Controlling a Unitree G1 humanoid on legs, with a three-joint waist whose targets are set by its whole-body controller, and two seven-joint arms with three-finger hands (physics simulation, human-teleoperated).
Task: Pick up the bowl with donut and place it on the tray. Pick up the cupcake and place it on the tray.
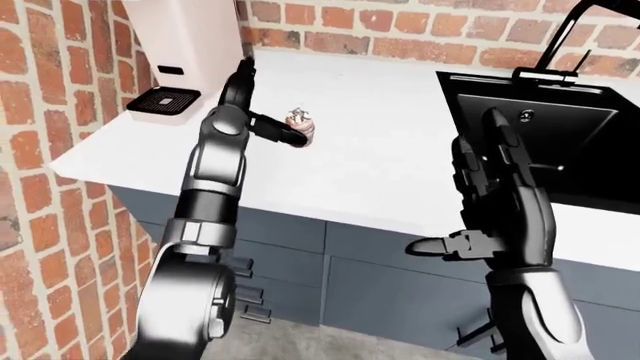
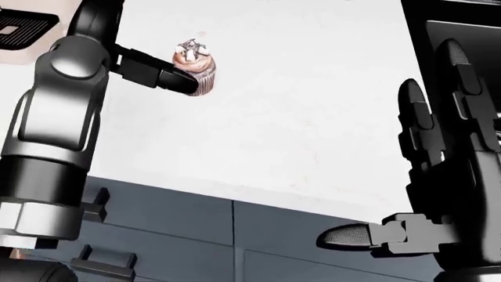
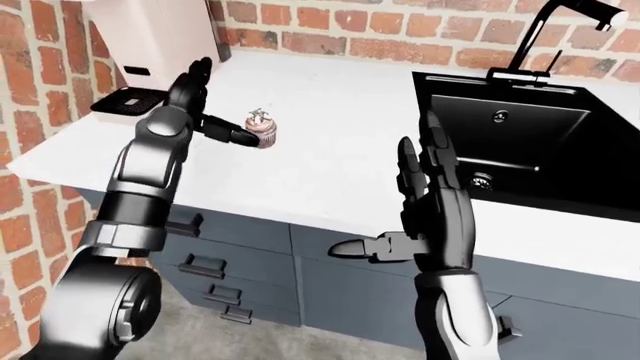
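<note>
The cupcake (image 2: 195,67) sits near the countertop's (image 2: 313,117) left edge. The left hand (image 3: 205,105), fingers spread, seems to touch it; it should close gently around the wrapper.

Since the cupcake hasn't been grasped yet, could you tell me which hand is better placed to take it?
Left hand: one of its fingers already reaches the cupcake. The right hand hangs open off the counter edge.

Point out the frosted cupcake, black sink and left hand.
Frosted cupcake (image 2: 197,71), head view, on its wrapper.
Black sink (image 3: 525,139), right-eye view, on the basin floor.
Left hand (image 3: 205,112), right-eye view, on the palm.
</note>
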